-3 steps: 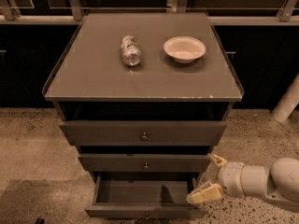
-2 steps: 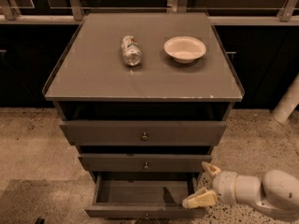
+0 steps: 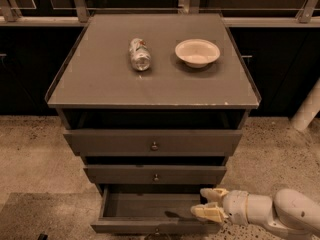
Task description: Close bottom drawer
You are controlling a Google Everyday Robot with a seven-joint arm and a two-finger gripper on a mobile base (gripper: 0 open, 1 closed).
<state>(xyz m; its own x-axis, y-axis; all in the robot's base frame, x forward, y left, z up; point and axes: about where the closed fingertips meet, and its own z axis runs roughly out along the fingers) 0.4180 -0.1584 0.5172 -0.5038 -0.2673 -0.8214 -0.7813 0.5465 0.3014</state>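
The bottom drawer (image 3: 150, 225) of the dark grey cabinet is pulled out, and its empty inside shows from above. Its front panel sits at the lower edge of the view, with the small knob (image 3: 157, 231) just visible. My gripper (image 3: 206, 203) reaches in from the lower right on a white arm. Its two pale fingers (image 3: 209, 213) are spread apart and empty, over the drawer's right end, behind the front panel. The middle drawer (image 3: 156, 174) and top drawer (image 3: 154, 142) above are pushed further in.
On the cabinet top (image 3: 100, 84) lie a crushed can (image 3: 139, 54) on its side and a white bowl (image 3: 197, 52). Speckled floor (image 3: 30, 159) surrounds the cabinet. A white post (image 3: 307, 109) stands at the right. Dark cabinets run along the back.
My gripper has moved down at the drawer's right end. The drawer has not visibly moved.
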